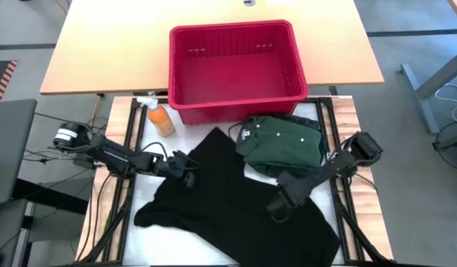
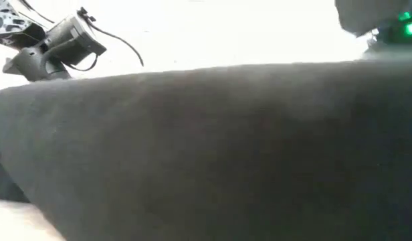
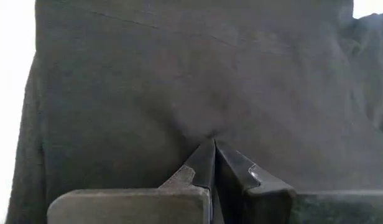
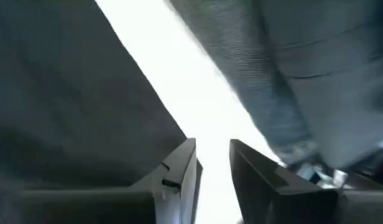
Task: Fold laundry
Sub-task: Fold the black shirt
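Observation:
A black garment (image 1: 236, 204) lies spread over the white table top and fills the low view (image 2: 213, 154). A folded green shirt with a white neck label (image 1: 282, 141) rests on dark cloth at the far right, just in front of the basket. My left gripper (image 1: 185, 169) is shut at the black garment's left part. My right gripper (image 1: 277, 206) hovers open above the garment's right part. In the right wrist view (image 4: 213, 158) only bare white table shows between its fingers, with black cloth on one side and greyish cloth on the other. My left gripper has its shut fingertips (image 3: 204, 158) on the black garment, at a spot near its left edge (image 3: 213, 130) where the cloth puckers toward the tips. The fingers slant down from the table's left. Whether they pinch one layer or several, I cannot tell. The garment lies on the table around them.
A red plastic basket (image 1: 236, 63) stands at the far middle, partly on the wooden table (image 1: 102, 52) behind. An orange spray bottle (image 1: 160, 119) lies at the far left beside the basket. Bare white table top (image 1: 147, 189) shows left of the garment.

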